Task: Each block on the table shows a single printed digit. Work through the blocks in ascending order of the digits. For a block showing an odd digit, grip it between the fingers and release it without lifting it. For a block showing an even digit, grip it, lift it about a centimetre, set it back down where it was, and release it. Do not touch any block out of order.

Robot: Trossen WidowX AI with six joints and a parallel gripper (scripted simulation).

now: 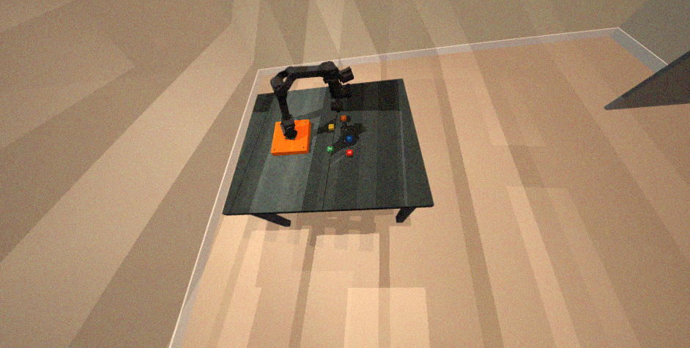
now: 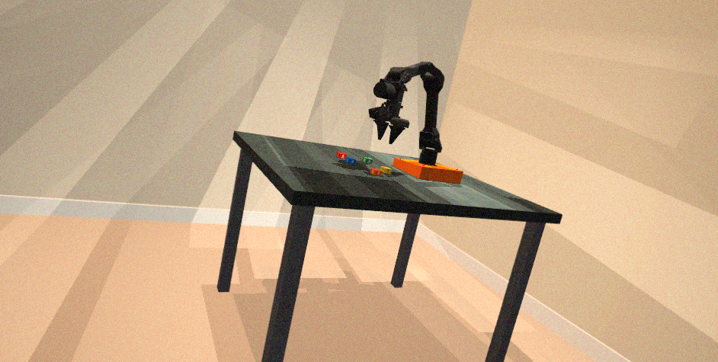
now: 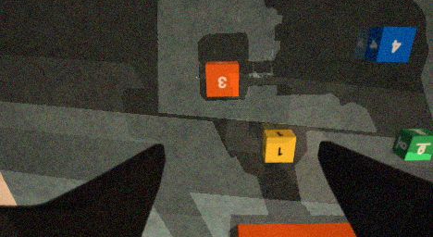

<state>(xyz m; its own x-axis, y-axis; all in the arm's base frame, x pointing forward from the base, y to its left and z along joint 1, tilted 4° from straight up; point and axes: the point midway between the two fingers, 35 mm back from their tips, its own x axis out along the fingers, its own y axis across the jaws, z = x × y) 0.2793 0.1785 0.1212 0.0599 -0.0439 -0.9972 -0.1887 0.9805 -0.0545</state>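
My gripper (image 1: 336,105) (image 2: 386,140) (image 3: 241,150) is open and empty, high above the table. The yellow block (image 1: 330,127) (image 2: 385,170) (image 3: 278,147) shows 1; in the wrist view it appears between the fingertips, right of centre. The orange block (image 1: 343,118) (image 2: 376,171) (image 3: 222,80) shows 3, farther up and left of it. The blue block (image 1: 349,138) (image 2: 350,161) (image 3: 399,44) shows 4. The green block (image 1: 329,149) (image 2: 367,160) (image 3: 415,147) shows a barred digit that looks like 6. The red block (image 1: 349,152) (image 2: 341,155) is outside the wrist view; its digit is too small to read.
All blocks rest on the dark table (image 1: 289,191) (image 2: 466,199). The orange base plate (image 1: 299,145) (image 2: 437,174) (image 3: 296,230) under the arm lies close to the yellow and green blocks. Shadows cross the tabletop.
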